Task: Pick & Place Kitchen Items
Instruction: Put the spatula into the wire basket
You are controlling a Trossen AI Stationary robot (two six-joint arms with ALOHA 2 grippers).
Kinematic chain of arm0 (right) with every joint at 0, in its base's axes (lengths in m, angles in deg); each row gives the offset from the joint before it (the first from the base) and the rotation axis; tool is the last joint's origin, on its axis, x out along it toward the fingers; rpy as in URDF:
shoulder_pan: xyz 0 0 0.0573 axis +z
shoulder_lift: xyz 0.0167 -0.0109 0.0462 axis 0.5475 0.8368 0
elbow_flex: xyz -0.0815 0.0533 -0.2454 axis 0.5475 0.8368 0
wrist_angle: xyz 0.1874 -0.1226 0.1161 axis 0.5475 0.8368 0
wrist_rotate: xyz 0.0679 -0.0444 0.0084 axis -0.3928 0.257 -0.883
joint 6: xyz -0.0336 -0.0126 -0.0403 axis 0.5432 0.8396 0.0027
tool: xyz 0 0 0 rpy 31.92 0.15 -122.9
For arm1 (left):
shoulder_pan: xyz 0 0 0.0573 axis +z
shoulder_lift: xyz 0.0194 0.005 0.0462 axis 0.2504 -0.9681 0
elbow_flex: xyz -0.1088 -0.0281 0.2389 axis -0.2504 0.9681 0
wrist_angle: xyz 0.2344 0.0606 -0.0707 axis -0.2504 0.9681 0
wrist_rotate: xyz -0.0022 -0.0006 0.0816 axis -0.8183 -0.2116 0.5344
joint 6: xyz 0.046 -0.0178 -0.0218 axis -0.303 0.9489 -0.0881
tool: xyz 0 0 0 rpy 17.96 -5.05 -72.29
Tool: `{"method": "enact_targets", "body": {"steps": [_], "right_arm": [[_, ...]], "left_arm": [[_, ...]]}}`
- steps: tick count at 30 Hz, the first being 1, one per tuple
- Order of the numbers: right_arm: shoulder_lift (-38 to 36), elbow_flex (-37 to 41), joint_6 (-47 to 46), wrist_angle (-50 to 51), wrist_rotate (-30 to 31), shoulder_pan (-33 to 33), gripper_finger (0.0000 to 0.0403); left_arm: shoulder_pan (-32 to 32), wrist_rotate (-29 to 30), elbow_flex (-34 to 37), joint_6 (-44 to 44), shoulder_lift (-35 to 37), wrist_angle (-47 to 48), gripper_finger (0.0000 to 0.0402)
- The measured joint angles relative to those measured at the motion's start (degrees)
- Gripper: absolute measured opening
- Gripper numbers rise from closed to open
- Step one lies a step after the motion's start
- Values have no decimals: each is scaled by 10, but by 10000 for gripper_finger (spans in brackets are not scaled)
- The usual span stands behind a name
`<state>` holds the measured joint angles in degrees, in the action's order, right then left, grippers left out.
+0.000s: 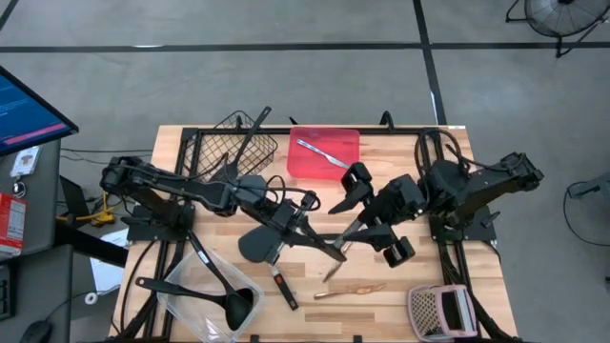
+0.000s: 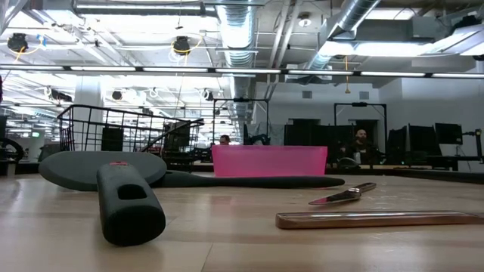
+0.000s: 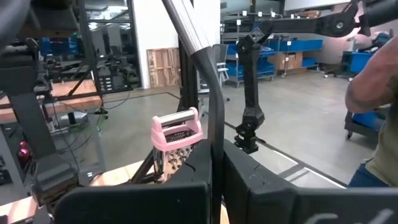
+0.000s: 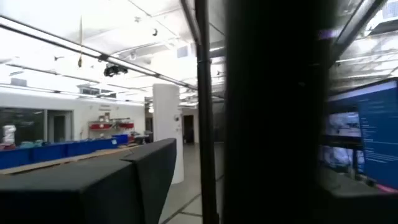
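Near mid-table in the high view, left gripper clamped tight on the slim handle of a utensil, held well above the wooden table; same handle seen passing up between the dark fingers in the left wrist view. Just beside it, right gripper, reaching in from the right, fingers apart around the far end of that same handle, though contact there hard to make out; a thin dark rod running past one finger in the right wrist view.

Along the near left edge, clear tub holding a black ladle and another black utensil. At the far edge, black wire basket with a long dark handle leaning out of it; beside that, red tray with a silver metal piece lying inside. On the bare wood toward the near edge, a tool with a red-and-black handle, a slim silver piece and a copper stick. In the near right corner, pinkish grater, well apart from both grippers.

At table height, thick dark handle closest to the lens, broad spatula blade behind, copper stick flat on the wood to the right.
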<state>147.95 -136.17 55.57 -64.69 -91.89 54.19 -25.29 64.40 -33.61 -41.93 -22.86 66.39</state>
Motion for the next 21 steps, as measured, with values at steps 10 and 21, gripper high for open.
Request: {"method": "enact_targets", "body": {"steps": [10, 21], "right_arm": [[-17, 0, 4, 64, 24, -5, 199], [-30, 0, 19, 121, 128, 0, 217]], "left_arm": [[0, 25, 0, -1, 3, 12, 1], [0, 67, 0, -4, 3, 22, 1]]}}
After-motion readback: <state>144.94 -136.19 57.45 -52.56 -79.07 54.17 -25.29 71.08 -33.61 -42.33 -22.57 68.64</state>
